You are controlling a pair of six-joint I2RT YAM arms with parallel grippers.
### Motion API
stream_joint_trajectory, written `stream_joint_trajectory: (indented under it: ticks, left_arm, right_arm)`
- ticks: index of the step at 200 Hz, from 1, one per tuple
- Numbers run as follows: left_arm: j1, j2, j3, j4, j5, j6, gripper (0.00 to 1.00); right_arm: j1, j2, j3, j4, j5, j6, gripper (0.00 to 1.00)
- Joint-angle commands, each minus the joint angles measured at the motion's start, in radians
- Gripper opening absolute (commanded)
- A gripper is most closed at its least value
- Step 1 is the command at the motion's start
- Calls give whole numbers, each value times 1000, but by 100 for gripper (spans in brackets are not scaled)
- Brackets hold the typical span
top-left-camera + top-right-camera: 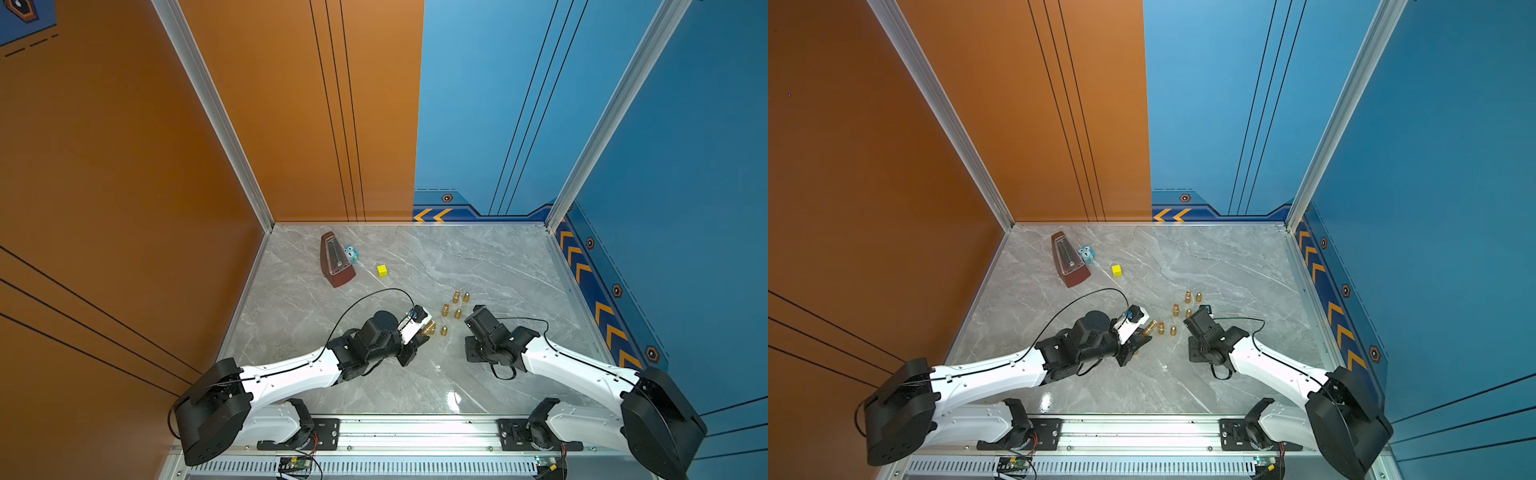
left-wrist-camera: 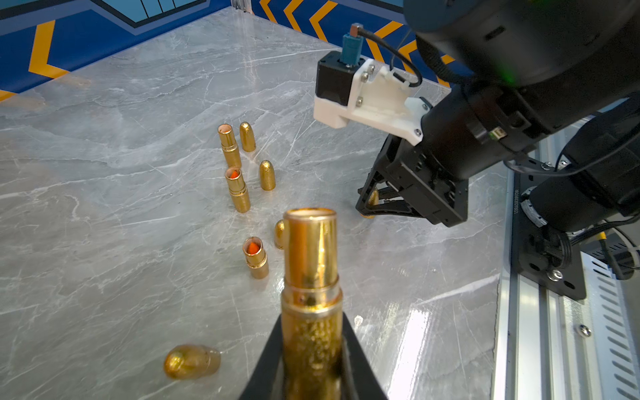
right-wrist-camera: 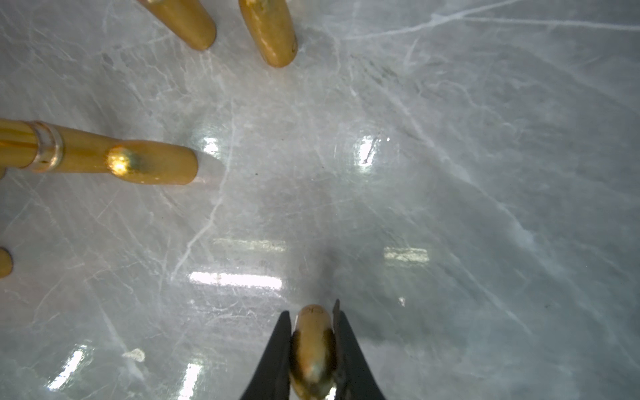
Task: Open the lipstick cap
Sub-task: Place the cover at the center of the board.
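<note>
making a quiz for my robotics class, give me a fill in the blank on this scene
The left claw is shut on an uncapped lipstick tube coloured ___.
The right claw grips a lipstick ___.
The cube near the metronome is coloured ___.
Missing words: gold; cap; yellow.

I have a lipstick point(image 2: 310, 277) between the jaws of the left gripper point(image 2: 311, 329) and a cap point(image 3: 313, 346) between those of the right gripper point(image 3: 311, 310). Ahead of the left jaws, three uncapped lipsticks point(image 2: 237, 188) stand in line on the table point(image 2: 104, 207), a loose cap point(image 2: 267, 175) beside each.
</note>
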Motion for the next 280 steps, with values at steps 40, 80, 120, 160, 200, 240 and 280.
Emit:
stream_joint_trajectory:
  ticks: [40,80,120,160,200,240,280]
  left_arm:
    - [-10,-6,13,-4,-27,10,0]
    - [-10,-10,8,-4,-33,13,0]
    - [-10,-17,4,-3,-36,12,0]
    - [-10,-37,-11,-4,-48,14,0]
    - [-10,-43,-14,-4,-51,14,0]
    - [-12,-41,-14,-3,-52,15,0]
    - [-8,-22,-7,35,-50,19,0]
  right_arm:
    - [25,59,-34,103,36,8,19]
    - [57,70,-50,106,55,13,21]
    - [69,78,-57,107,58,18,24]
    - [70,87,-56,103,62,33,29]
    - [74,76,-35,86,68,32,40]
    - [67,11,22,8,65,22,51]
    - [5,-116,94,-84,-18,-4,61]
